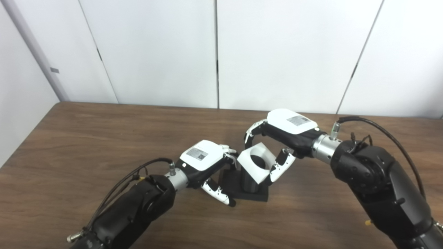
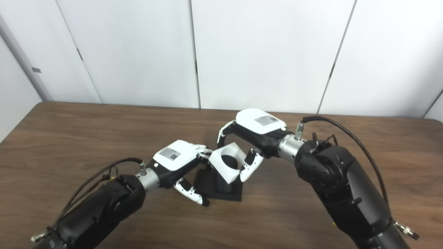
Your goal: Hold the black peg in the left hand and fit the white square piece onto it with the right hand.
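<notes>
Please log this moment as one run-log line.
left hand: steadying black peg base | right hand: shut on white square piece | piece: tilted over peg, not seated

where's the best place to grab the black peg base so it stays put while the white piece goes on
Judging by its shape, grip the flat square base of the black peg by its low left edge, coming in from the left. The upright cylinder must stay clear, since the white square piece, tilted in the right hand, is over it. The left hand already sits there.
</notes>
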### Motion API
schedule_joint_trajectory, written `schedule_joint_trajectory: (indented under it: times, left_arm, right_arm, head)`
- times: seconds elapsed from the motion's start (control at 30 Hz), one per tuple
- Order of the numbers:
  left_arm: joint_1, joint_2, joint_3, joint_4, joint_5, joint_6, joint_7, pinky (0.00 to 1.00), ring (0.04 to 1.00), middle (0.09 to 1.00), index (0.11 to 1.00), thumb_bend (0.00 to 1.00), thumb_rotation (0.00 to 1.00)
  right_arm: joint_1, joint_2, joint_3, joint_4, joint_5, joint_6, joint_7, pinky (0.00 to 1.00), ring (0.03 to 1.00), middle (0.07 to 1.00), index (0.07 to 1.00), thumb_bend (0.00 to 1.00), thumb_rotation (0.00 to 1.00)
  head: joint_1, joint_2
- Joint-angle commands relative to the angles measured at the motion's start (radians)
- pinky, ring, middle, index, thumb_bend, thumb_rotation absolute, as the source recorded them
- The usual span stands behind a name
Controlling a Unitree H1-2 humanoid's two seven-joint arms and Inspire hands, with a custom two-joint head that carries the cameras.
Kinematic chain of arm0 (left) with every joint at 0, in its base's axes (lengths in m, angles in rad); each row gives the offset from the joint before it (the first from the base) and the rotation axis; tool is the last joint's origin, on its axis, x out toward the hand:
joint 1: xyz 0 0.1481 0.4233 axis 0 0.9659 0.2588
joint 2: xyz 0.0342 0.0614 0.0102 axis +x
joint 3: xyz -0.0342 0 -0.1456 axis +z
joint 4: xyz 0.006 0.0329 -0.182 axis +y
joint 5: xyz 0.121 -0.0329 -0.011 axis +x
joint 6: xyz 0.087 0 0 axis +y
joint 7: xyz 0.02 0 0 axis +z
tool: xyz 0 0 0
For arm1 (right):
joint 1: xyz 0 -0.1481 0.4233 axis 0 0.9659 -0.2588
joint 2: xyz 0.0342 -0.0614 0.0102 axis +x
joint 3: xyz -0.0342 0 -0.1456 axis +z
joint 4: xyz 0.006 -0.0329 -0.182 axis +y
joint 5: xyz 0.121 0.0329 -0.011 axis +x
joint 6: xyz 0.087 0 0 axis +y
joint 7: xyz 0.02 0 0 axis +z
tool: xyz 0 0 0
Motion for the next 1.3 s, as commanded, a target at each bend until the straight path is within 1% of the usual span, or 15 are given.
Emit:
schedule_joint_trajectory:
  times: [0.0, 0.27, 0.43, 0.57, 0.7, 0.87, 0.97, 1.03, 1.07, 1.1, 1.13, 1.17, 1.2, 1.27]
  left_arm:
    - [0.058, 0.000, -0.063, 0.032, 0.052, -0.010, -0.093, 0.84, 0.880, 0.857, 0.494, 0.52, 0.08]
    - [0.060, -0.001, -0.062, 0.022, 0.051, -0.005, -0.102, 0.85, 0.883, 0.863, 0.494, 0.52, 0.08]
    - [0.058, 0.001, -0.064, 0.022, 0.052, -0.012, -0.099, 0.83, 0.881, 0.859, 0.493, 0.52, 0.08]
    - [0.059, 0.001, -0.065, 0.019, 0.053, -0.005, -0.109, 0.84, 0.885, 0.861, 0.494, 0.52, 0.08]
    - [0.056, -0.001, -0.067, 0.023, 0.048, -0.004, -0.119, 0.85, 0.897, 0.868, 0.494, 0.52, 0.08]
    - [0.056, -0.003, -0.071, 0.020, 0.048, -0.006, -0.124, 0.85, 0.905, 0.869, 0.494, 0.52, 0.08]
    - [0.055, -0.005, -0.072, 0.020, 0.047, -0.003, -0.128, 0.85, 0.907, 0.871, 0.494, 0.52, 0.08]
    - [0.055, -0.005, -0.072, 0.021, 0.049, -0.004, -0.126, 0.85, 0.904, 0.870, 0.494, 0.52, 0.08]
    - [0.056, -0.005, -0.072, 0.020, 0.051, -0.004, -0.124, 0.84, 0.902, 0.870, 0.494, 0.52, 0.08]
    - [0.056, -0.006, -0.072, 0.020, 0.053, -0.003, -0.122, 0.84, 0.901, 0.872, 0.494, 0.52, 0.08]
    - [0.057, -0.006, -0.072, 0.020, 0.052, -0.004, -0.121, 0.84, 0.901, 0.873, 0.494, 0.52, 0.08]
    - [0.058, -0.006, -0.071, 0.021, 0.050, -0.005, -0.120, 0.84, 0.902, 0.874, 0.494, 0.52, 0.08]
    - [0.059, -0.006, -0.070, 0.022, 0.048, -0.006, -0.119, 0.84, 0.902, 0.874, 0.494, 0.52, 0.08]
    - [0.059, -0.004, -0.070, 0.018, 0.049, -0.003, -0.124, 0.84, 0.903, 0.875, 0.494, 0.52, 0.08]
  right_arm:
    - [-0.043, 0.004, -0.008, 0.002, 0.008, -0.030, -0.033, 0.71, 0.801, 0.751, 0.479, 0.52, 0.13]
    - [-0.043, 0.011, 0.003, 0.031, 0.002, -0.025, -0.036, 0.71, 0.804, 0.758, 0.479, 0.52, 0.13]
    - [-0.048, 0.020, 0.013, 0.046, 0.002, -0.024, -0.038, 0.71, 0.798, 0.754, 0.479, 0.52, 0.13]
    - [-0.062, 0.033, 0.036, 0.055, -0.011, -0.025, -0.030, 0.71, 0.795, 0.752, 0.479, 0.52, 0.13]
    - [-0.080, 0.043, 0.065, 0.052, -0.022, -0.019, -0.005, 0.72, 0.805, 0.756, 0.479, 0.52, 0.13]
    - [-0.105, 0.040, 0.110, 0.034, -0.058, -0.033, 0.037, 0.73, 0.807, 0.751, 0.478, 0.52, 0.13]
    - [-0.120, 0.034, 0.133, 0.023, -0.071, -0.006, 0.099, 0.76, 0.810, 0.751, 0.479, 0.52, 0.14]
    - [-0.128, 0.029, 0.139, 0.016, -0.073, 0.009, 0.139, 0.75, 0.810, 0.767, 0.487, 0.52, 0.14]
    - [-0.129, 0.027, 0.138, 0.012, -0.072, 0.019, 0.158, 0.74, 0.812, 0.779, 0.533, 0.60, 0.18]
    - [-0.129, 0.026, 0.136, 0.009, -0.072, 0.025, 0.170, 0.74, 0.817, 0.792, 0.618, 0.75, 0.24]
    - [-0.127, 0.026, 0.133, 0.008, -0.073, 0.032, 0.178, 0.73, 0.821, 0.801, 0.676, 0.86, 0.29]
    - [-0.124, 0.027, 0.129, 0.007, -0.074, 0.036, 0.182, 0.73, 0.823, 0.807, 0.706, 0.91, 0.30]
    - [-0.122, 0.027, 0.126, 0.007, -0.076, 0.037, 0.184, 0.73, 0.823, 0.811, 0.721, 0.94, 0.31]
    - [-0.117, 0.024, 0.123, 0.009, -0.077, 0.039, 0.185, 0.72, 0.825, 0.816, 0.731, 0.96, 0.30]
  head:
    - [-0.001, 0.000]
    - [0.000, 0.003]
    - [0.003, 0.006]
    - [0.000, 0.010]
    - [0.000, 0.010]
    - [-0.003, 0.016]
    - [-0.002, 0.016]
    - [-0.001, 0.016]
    - [-0.001, 0.016]
    - [-0.001, 0.016]
    - [-0.001, 0.016]
    - [-0.003, 0.015]
    - [-0.003, 0.015]
    - [-0.004, 0.016]
